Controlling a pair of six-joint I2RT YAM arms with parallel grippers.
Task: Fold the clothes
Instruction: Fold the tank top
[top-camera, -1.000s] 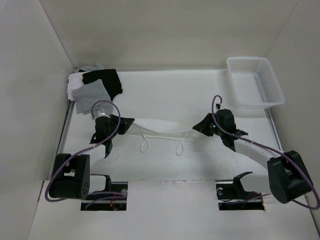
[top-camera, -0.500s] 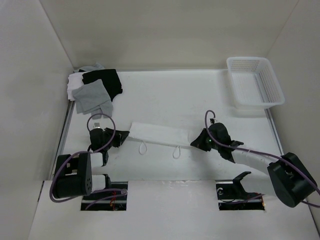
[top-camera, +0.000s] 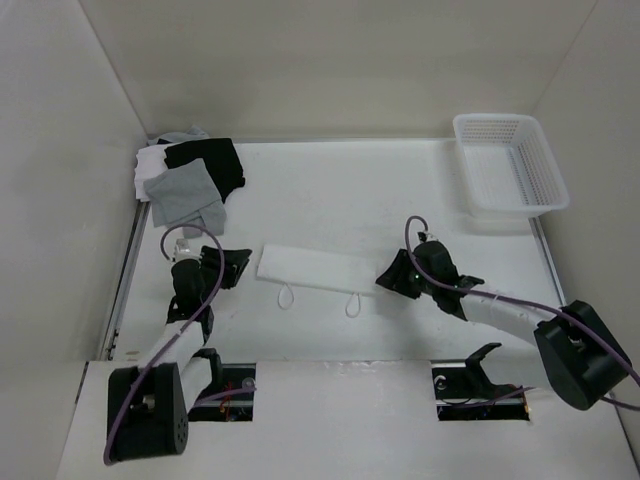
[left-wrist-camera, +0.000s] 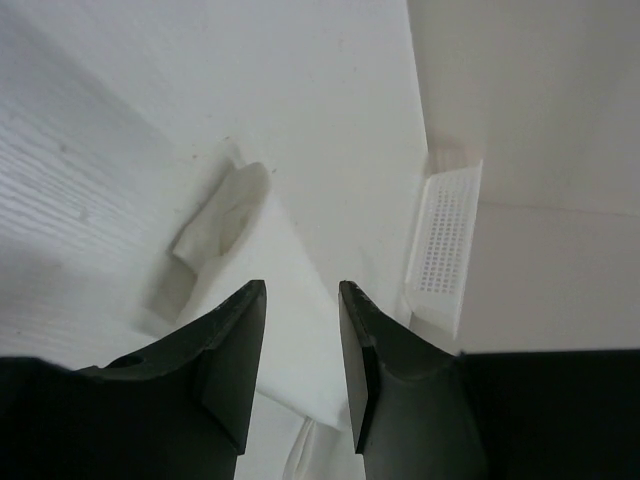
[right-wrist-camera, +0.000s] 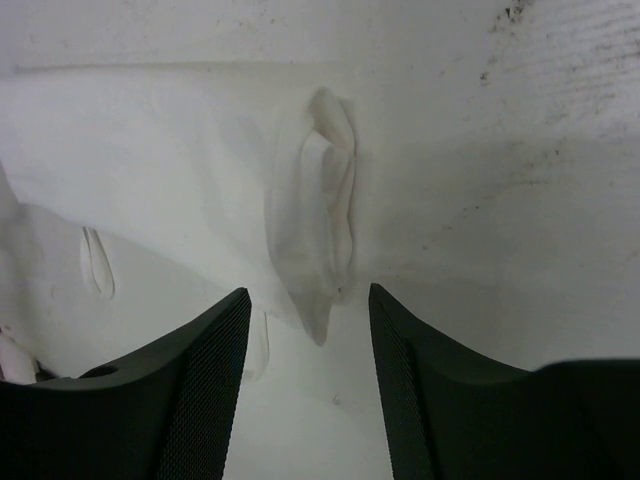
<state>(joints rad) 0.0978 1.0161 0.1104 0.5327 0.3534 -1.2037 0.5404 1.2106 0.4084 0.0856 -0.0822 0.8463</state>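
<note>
Top external view: left hand (top-camera: 233, 265) and right hand (top-camera: 391, 279), both released, flank the clothes (top-camera: 320, 267) low.

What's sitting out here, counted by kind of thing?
2 grippers: left gripper, right gripper
1 white garment, laid flat
1 basket
1 clothes pile, its pieces too overlapped to count
Total: 5

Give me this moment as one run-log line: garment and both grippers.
left gripper: open, empty | right gripper: open, empty | garment: narrow strip flat on table, between them
</note>
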